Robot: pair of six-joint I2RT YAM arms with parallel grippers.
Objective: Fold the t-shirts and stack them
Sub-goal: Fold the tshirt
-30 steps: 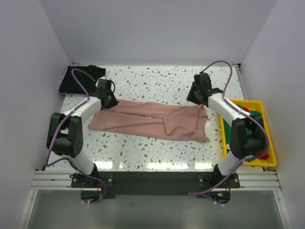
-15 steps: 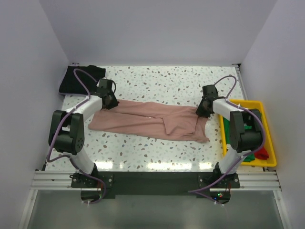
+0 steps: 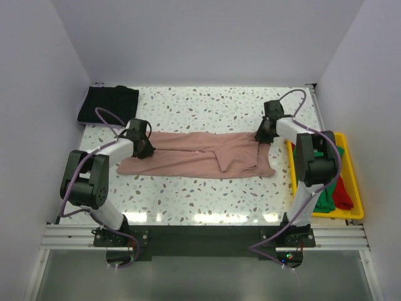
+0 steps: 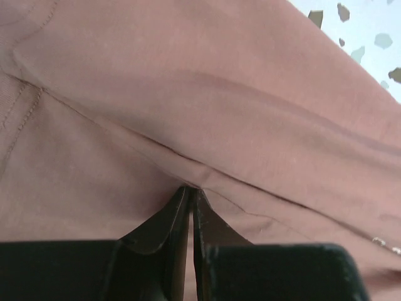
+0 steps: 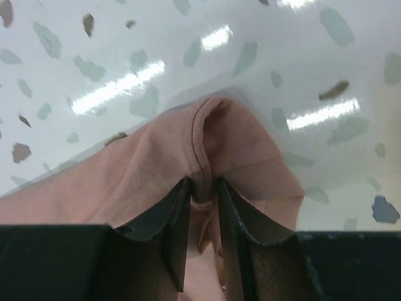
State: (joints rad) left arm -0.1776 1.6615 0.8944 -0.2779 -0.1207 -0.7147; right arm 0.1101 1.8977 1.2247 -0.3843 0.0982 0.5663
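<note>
Pink t-shirt: lies across the middle of the top view as a long, flattened band running left to right, with a crease and a folded flap right of centre; both of its ends are under the grippers.
Left gripper: at the left end of the band. In its wrist view the two dark fingers are almost together with only a thin slit between them, and their tips press into a fold line of the pink cloth, pinching it.
Right gripper: at the upper right corner of the band. In its wrist view the jaws are narrowly parted and clamp a stitched edge of the pink cloth, which bunches up in a small hump just above the tips.
Black t-shirt: folded, in the upper left corner of the table, well apart from the pink one.
Yellow bin: along the right edge of the table, beside the right arm.
Green t-shirt: crumpled inside the bin, partly hidden by the arm.
Red t-shirt: crumpled in the bin, touching the green one on its right.
Table: glossy white with grey and brown flecks; lamp glare shows near its lower edge.
Walls: plain pale panels closing in the back and both sides.
</note>
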